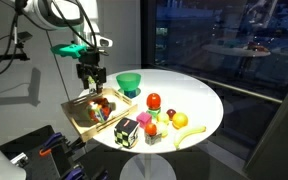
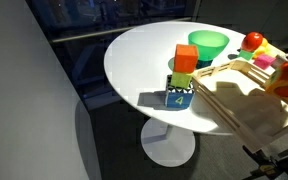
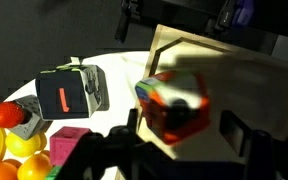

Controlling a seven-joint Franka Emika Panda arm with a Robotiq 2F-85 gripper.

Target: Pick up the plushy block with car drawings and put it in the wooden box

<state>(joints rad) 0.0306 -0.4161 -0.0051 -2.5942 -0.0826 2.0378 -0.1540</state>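
Observation:
The plushy block with car drawings (image 3: pixel 172 102), pale with red and other colours, lies blurred inside the wooden box (image 3: pixel 254 85) near its corner. My gripper (image 3: pixel 184 135) hangs over it, open, not touching it. In an exterior view the gripper (image 1: pixel 92 80) is above the wooden box (image 1: pixel 79 113) at the table's left edge, with the block (image 1: pixel 103 105) below it. The box also shows in an exterior view (image 2: pixel 239 110); there the block is not clear.
A black-and-white cube (image 1: pixel 127 131) (image 3: pixel 72 92) stands beside the box. A green bowl (image 1: pixel 130 82) (image 2: pixel 209 44) sits behind it. Several fruits, including a red one (image 1: pixel 154 101) and a banana (image 1: pixel 189 133), lie on the round white table (image 1: pixel 199 95).

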